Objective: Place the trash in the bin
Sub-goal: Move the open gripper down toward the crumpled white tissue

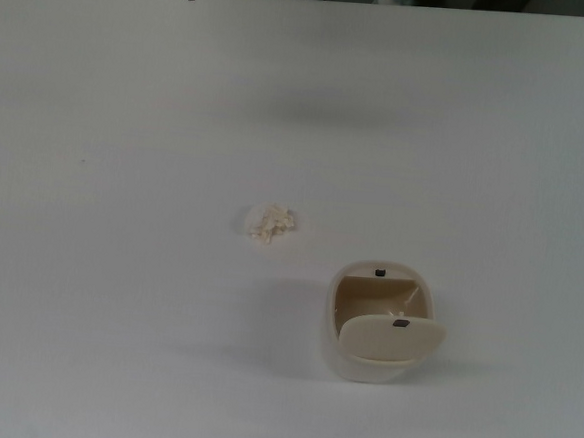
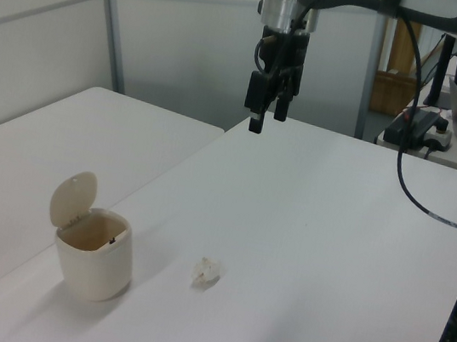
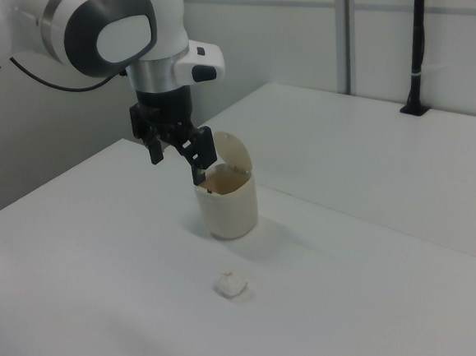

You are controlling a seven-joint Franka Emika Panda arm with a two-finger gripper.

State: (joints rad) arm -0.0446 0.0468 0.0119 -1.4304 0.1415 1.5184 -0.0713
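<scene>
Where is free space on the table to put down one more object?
Most of the table is bare. In the top view, the whole left half, the wide strip above the trash and the right side past the bin are free. Only the gap between trash and bin is narrow. The gripper hangs high, open.

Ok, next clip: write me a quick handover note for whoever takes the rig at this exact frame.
End effector: open, empty, hanging high above the table.
Trash: a small crumpled wad lying on the table, apart from the bin.
Bin: upright, lid swung open; inside looks empty.
Done: nothing yet.
Left: come down on the wad, grasp it, carry it over the opening, drop it in.
</scene>
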